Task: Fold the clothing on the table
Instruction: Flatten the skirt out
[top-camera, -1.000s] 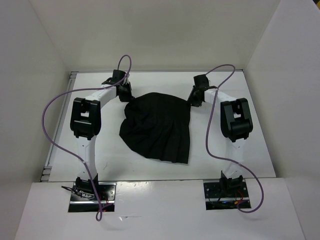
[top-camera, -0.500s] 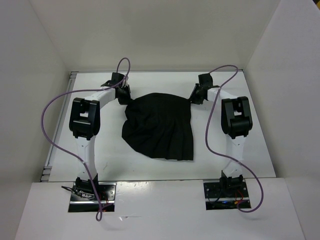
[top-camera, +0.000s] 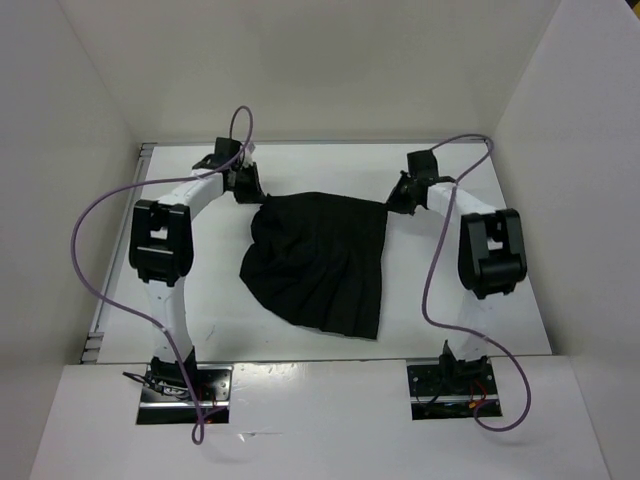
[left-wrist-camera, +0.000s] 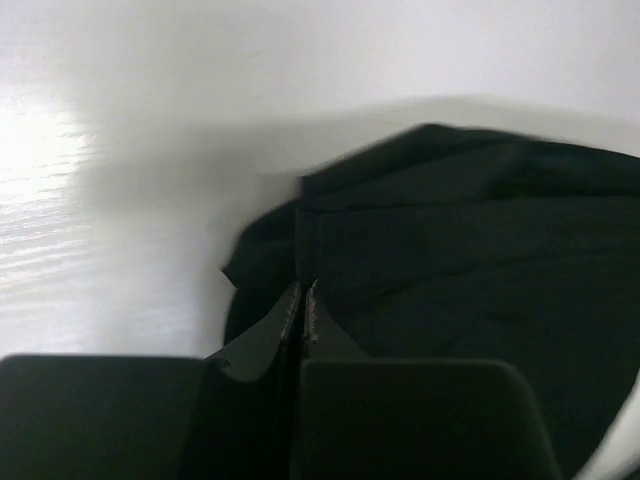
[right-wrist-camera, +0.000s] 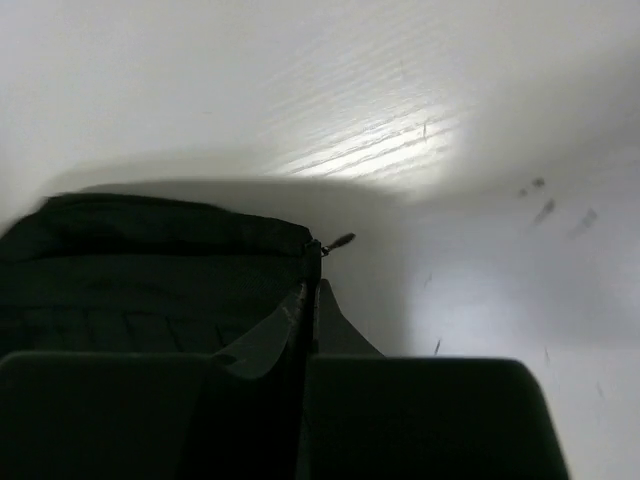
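The clothing (top-camera: 315, 262), a black pleated garment, lies spread on the middle of the white table (top-camera: 320, 165). Its far edge is drawn taut between my two grippers. My left gripper (top-camera: 258, 198) is shut on the far left corner; in the left wrist view the fingertips (left-wrist-camera: 290, 300) pinch black fabric (left-wrist-camera: 470, 240). My right gripper (top-camera: 389, 206) is shut on the far right corner. In the right wrist view its jaws meet on the waistband of the clothing (right-wrist-camera: 150, 260), just below a small zipper pull (right-wrist-camera: 340, 240). The near, rounded end of the garment rests flat.
White walls (top-camera: 60, 120) enclose the table on three sides. Purple cables (top-camera: 90, 240) loop out from both arms, the right-hand cable (top-camera: 432, 290) hanging over the table. Both arm bases (top-camera: 180, 385) sit at the near edge. A grey rail (top-camera: 100, 310) runs along the table's left side.
My right gripper has shut on the garment's far right corner. Both arms have swung outward, pulling the far edge straighter, and the right elbow has moved right.
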